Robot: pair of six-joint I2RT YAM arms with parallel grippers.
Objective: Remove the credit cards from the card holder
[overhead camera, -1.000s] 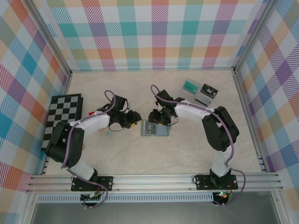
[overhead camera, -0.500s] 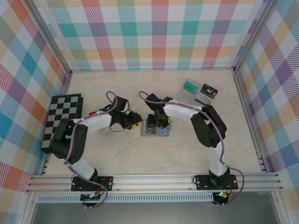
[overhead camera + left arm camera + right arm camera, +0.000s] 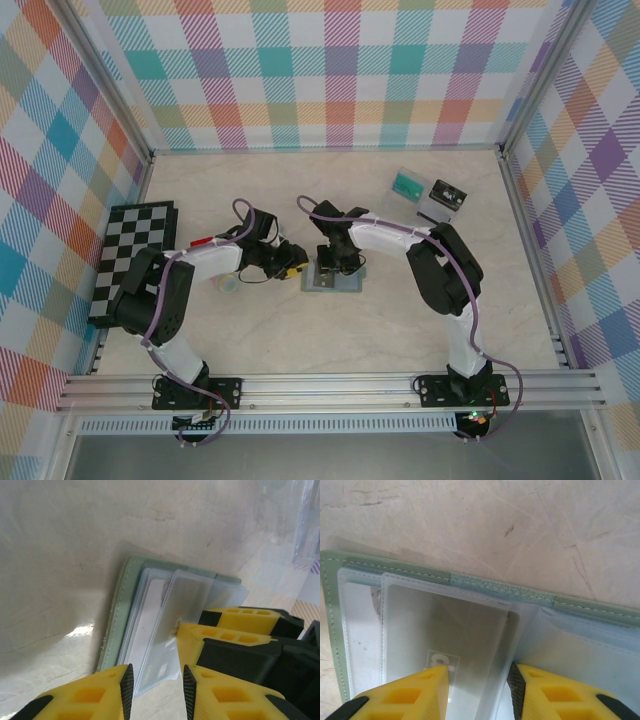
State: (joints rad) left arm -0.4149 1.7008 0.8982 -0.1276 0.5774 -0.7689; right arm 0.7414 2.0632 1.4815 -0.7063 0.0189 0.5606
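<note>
The grey-teal card holder (image 3: 335,280) lies open on the table, its clear sleeves facing up. My right gripper (image 3: 334,262) points down onto it. In the right wrist view its jaws (image 3: 479,680) stand open over a sleeve holding a pale grey credit card (image 3: 445,630), with the teal stitched edge (image 3: 500,582) beyond. My left gripper (image 3: 290,268) sits at the holder's left edge. In the left wrist view it is open (image 3: 155,680) just short of the sleeves (image 3: 190,600), with nothing between its fingers. The right gripper's yellow fingers (image 3: 220,635) rest on the holder (image 3: 122,595).
A chequered board (image 3: 140,250) lies at the left wall. A clear tray (image 3: 430,195) with a teal and a dark item stands at the back right. A thin red strip (image 3: 200,242) and a small round clear thing (image 3: 228,285) lie beside the left arm.
The right arm has swung left and set its gripper down onto the card holder. The left gripper has edged a little toward the holder's left edge.
</note>
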